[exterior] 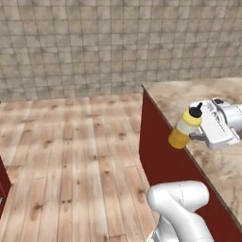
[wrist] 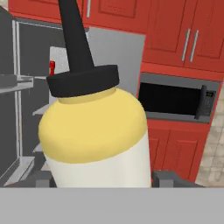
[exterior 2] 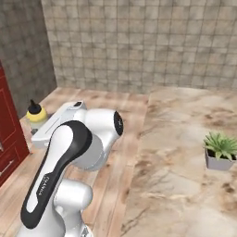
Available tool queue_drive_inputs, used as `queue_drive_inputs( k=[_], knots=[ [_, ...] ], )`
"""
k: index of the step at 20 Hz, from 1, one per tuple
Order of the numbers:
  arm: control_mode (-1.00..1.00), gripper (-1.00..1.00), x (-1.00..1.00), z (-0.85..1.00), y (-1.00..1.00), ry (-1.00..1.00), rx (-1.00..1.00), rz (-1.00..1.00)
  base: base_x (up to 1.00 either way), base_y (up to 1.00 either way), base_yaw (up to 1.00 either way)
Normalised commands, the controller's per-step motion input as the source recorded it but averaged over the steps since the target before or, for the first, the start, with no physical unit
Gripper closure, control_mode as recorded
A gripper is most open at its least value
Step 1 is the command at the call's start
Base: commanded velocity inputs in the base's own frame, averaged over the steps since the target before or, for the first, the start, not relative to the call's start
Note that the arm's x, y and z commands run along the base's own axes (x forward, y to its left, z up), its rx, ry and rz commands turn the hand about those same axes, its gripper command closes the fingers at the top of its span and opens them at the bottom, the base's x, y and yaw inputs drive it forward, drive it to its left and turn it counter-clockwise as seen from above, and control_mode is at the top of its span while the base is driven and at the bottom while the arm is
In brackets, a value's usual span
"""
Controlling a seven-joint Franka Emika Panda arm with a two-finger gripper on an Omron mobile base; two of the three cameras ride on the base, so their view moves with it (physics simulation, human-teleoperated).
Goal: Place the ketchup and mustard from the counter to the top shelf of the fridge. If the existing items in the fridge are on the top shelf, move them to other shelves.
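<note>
My gripper (exterior: 193,135) is shut on the mustard (exterior: 185,128), a yellow squeeze bottle with a dark pointed nozzle. It holds the bottle upright in the air just past the counter's (exterior: 215,92) left edge, above the wooden floor. From the right base, the mustard (exterior 2: 36,114) peeks out behind the arm at the left. The hand view has the mustard (wrist: 94,135) close up between the fingers (wrist: 168,178). Behind it stands the grey fridge (wrist: 24,92) with its door open. A small red bottle, the ketchup (wrist: 52,68), stands inside on a shelf; which shelf I cannot tell.
A potted plant (exterior 2: 221,150) stands on the counter (exterior 2: 185,139) at the right. A black microwave (wrist: 175,98) sits among red cabinets (wrist: 188,35) to the right of the fridge. Open wooden floor (exterior: 71,142) stretches left of the counter to a tiled wall.
</note>
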Motion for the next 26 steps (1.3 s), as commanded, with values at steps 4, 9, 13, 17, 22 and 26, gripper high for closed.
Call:
queue_drive_inputs(
  k=[4,9,13,17,22,26],
  knots=[
    [1.0,1.0,0.0,0.0,0.0,0.0,0.0,0.0,0.97,0.11,0.01],
    [1.0,1.0,0.0,0.0,0.0,0.0,0.0,0.0,0.57,0.12,0.44],
    [1.0,1.0,0.0,0.0,0.0,0.0,0.0,0.0,0.17,0.0,0.77],
    [1.0,1.0,0.0,0.0,0.0,0.0,0.0,0.0,0.0,-0.05,0.89],
    [1.0,1.0,0.0,0.0,0.0,0.0,0.0,0.0,0.0,-0.14,0.93],
    [1.0,1.0,0.0,0.0,0.0,0.0,0.0,0.0,0.0,-0.05,1.0]
  ],
)
